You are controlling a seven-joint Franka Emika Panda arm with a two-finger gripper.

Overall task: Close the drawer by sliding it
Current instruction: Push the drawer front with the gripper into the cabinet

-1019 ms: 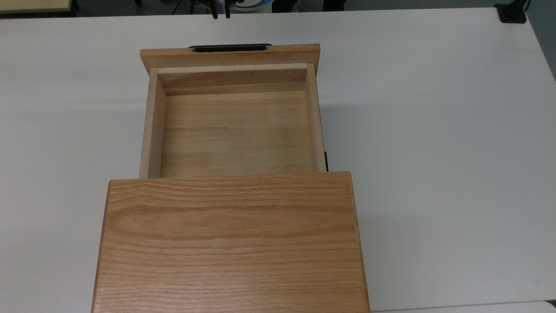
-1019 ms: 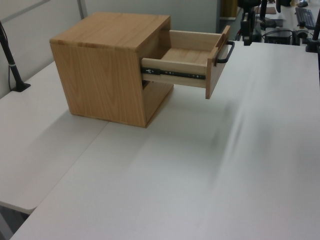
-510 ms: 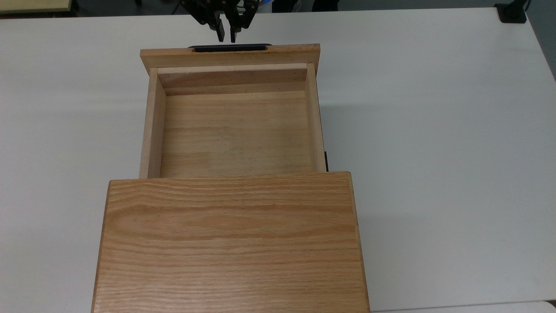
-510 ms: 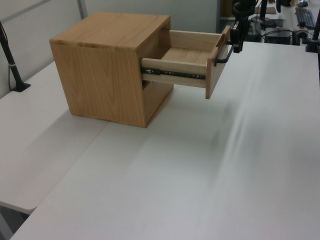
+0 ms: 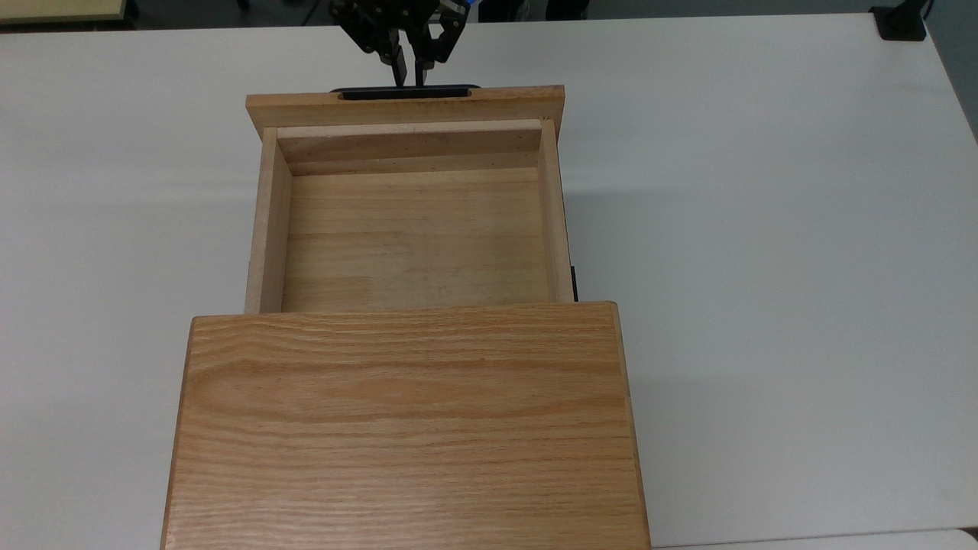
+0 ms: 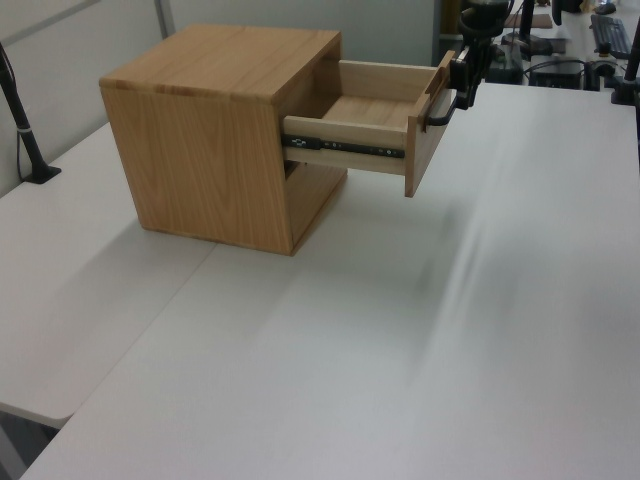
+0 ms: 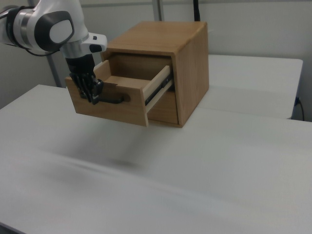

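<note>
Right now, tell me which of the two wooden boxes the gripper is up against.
The drawer: the shallow open tray with the black bar handle, where the gripper sits. The cabinet, the larger closed-top box, is farther away.

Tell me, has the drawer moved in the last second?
Yes. The drawer has slid slightly toward the cabinet, its front panel now lower in the top view.

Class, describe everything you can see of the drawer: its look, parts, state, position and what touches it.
The drawer is a shallow, empty light-wood tray, pulled well out of the cabinet on black side rails. Its wider front panel carries a thin black bar handle. It hangs level above the white table. The gripper meets the handle, jaws nearly together.
</note>
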